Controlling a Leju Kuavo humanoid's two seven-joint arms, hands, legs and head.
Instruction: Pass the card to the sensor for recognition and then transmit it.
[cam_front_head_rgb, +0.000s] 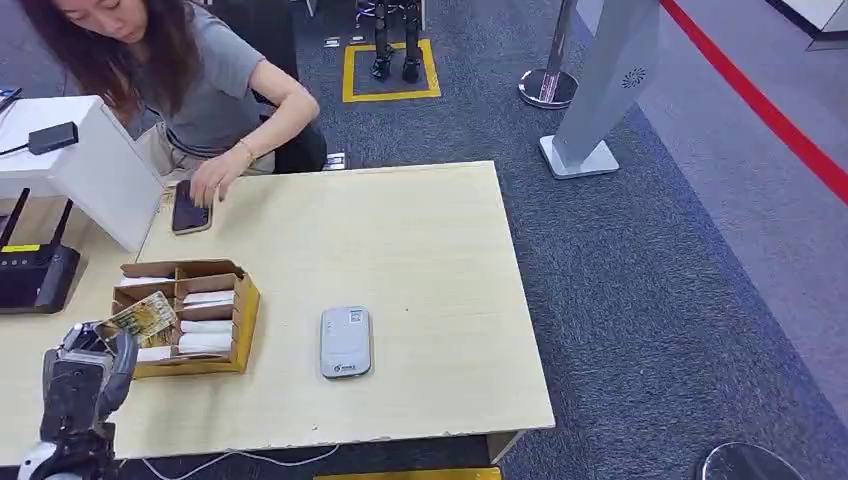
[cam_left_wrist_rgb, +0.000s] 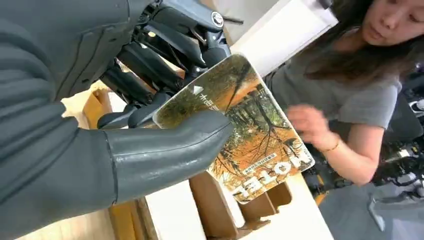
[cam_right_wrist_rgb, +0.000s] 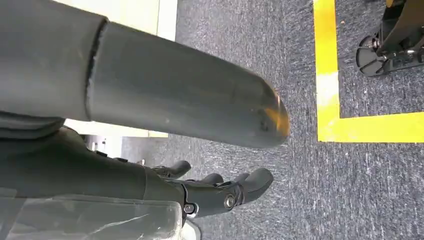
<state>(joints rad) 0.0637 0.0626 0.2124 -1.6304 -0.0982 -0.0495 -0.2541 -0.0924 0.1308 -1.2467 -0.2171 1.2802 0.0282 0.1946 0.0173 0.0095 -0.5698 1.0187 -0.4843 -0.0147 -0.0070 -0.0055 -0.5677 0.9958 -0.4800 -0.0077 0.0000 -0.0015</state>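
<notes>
The table (cam_front_head_rgb: 420, 250) is a pale wood top on dark carpet, with a person (cam_front_head_rgb: 190, 70) in a grey shirt leaning over its far left corner, one hand resting on a dark phone (cam_front_head_rgb: 189, 210). A white box (cam_front_head_rgb: 85, 165) stands at the far left, and a black router (cam_front_head_rgb: 35, 275) with two antennas lies just near of it, partly cut off by the picture's edge. A cardboard tray (cam_front_head_rgb: 245, 315) with compartments holding white packets sits at the near left of the table. To its right, apart from it, lies a grey sensor (cam_front_head_rgb: 346, 341); its small label is too small to read.

The left hand (cam_front_head_rgb: 85, 375) is raised at the near left edge of the table, just beside the tray. It pinches the card (cam_left_wrist_rgb: 245, 135) between the thick thumb and the darker fingers (cam_left_wrist_rgb: 145, 75), holding it tilted above the tray's left side. The card shows an orange autumn-tree picture and large white letters that seem to read "HOTEL", seen upside down; the smaller print is unreadable.

The right hand (cam_right_wrist_rgb: 220, 192) hangs over the carpet beside yellow floor tape (cam_right_wrist_rgb: 330, 100), fingers loosely apart and holding nothing.
</notes>
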